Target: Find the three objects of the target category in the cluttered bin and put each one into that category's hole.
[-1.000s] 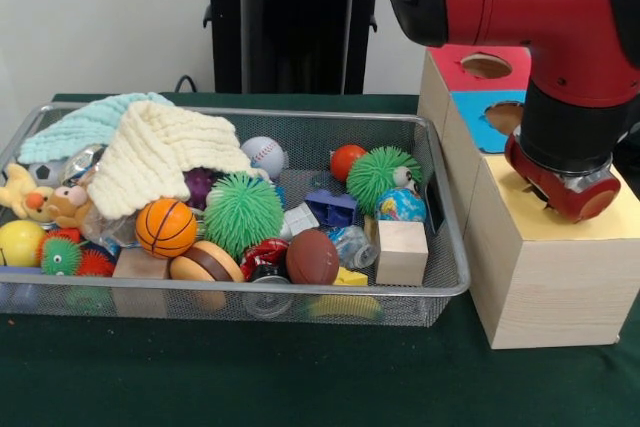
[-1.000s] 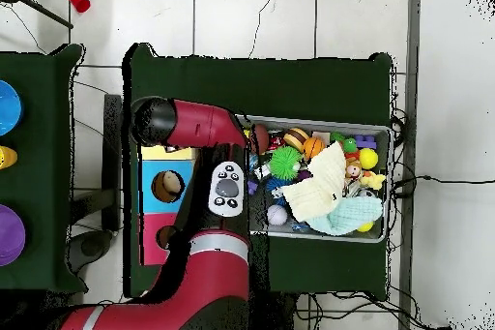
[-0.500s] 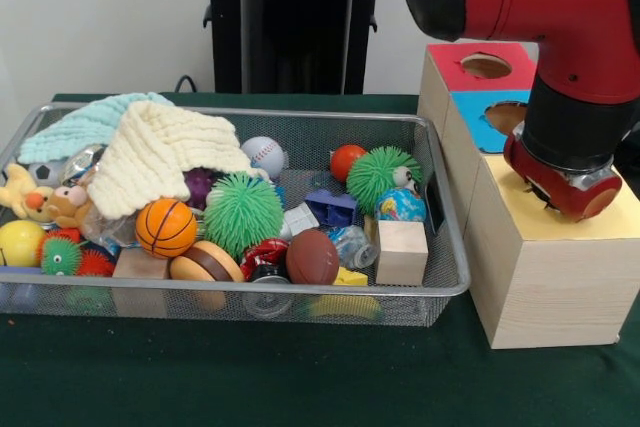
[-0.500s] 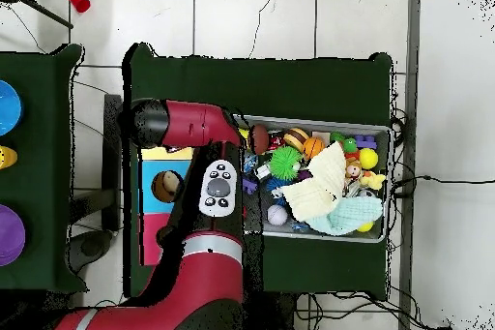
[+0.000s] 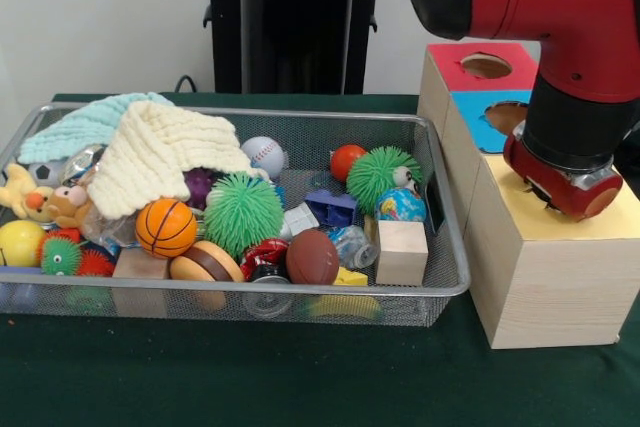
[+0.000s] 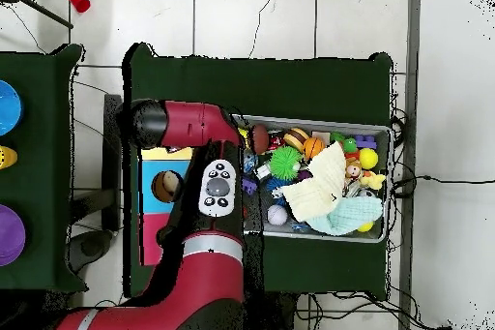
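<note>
The wire mesh bin (image 5: 250, 289) holds a heap of toys; it also shows in the overhead view (image 6: 319, 236). No white bundle with multicolour spots shows in either view. My gripper (image 5: 562, 187) is at the end of the red arm, reaching down through the yellow top (image 5: 610, 225) of the largest wood box, right of the bin. The arm's end hides the yellow-surround hole and whatever the gripper may hold. In the overhead view the arm (image 6: 184, 123) covers that box, and only a yellow strip (image 6: 164, 153) shows.
In the bin lie a cream knitted cloth (image 5: 160, 152), a mint cloth (image 5: 85, 122), a green spiky ball (image 5: 243, 212), a basketball (image 5: 165, 227), a globe ball (image 5: 402, 205) and a wood block (image 5: 403, 252). The blue-surround hole (image 5: 505, 115) and the red-surround hole (image 5: 486, 65) are behind.
The arm has barely moved and is still at the yellow-topped box. The things in the bin have not moved.
</note>
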